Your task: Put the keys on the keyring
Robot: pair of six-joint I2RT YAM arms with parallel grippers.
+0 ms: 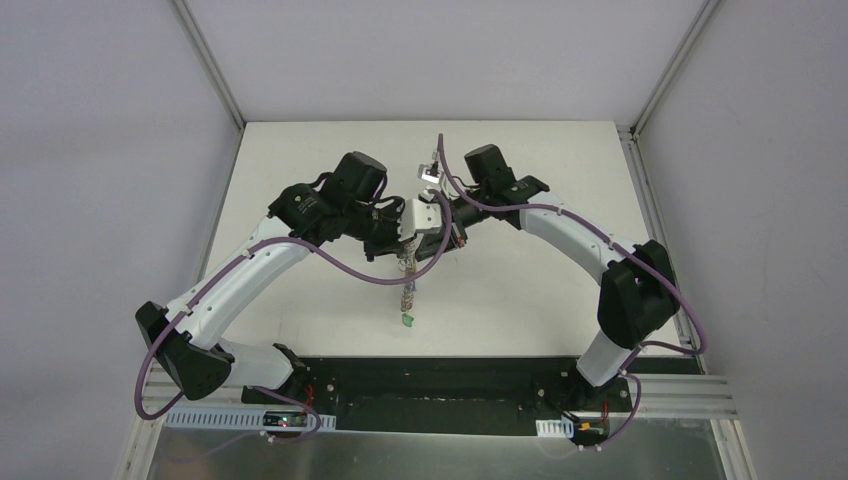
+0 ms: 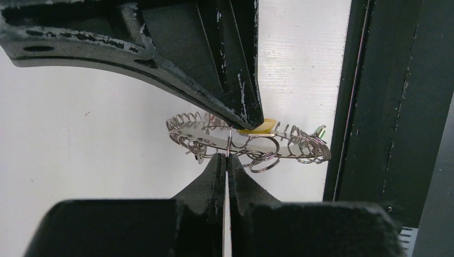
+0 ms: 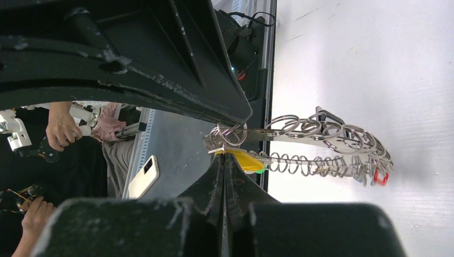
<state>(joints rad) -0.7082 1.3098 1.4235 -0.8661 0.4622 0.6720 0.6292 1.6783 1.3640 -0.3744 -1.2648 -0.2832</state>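
Both grippers meet above the middle of the table. The keyring point(image 1: 408, 285) hangs below them, a green key point(image 1: 408, 320) at its lowest point. In the left wrist view the left gripper point(image 2: 227, 155) is shut on a wire loop at the edge of the keyring point(image 2: 300, 145); a yellow key head point(image 2: 257, 127) sits at the tip of the right gripper's fingers point(image 2: 235, 101). In the right wrist view the right gripper point(image 3: 224, 155) is shut on the yellow key point(image 3: 243, 159) at the end of the keyring point(image 3: 321, 136). A red key point(image 3: 380, 176) hangs at its far end.
The white table point(image 1: 520, 290) ends at a black base strip point(image 1: 430, 375) in front, where both arms are bolted. Aluminium frame posts point(image 1: 210, 60) stand at the back corners. A phone point(image 3: 143, 175) and people's hands show beyond the table edge.
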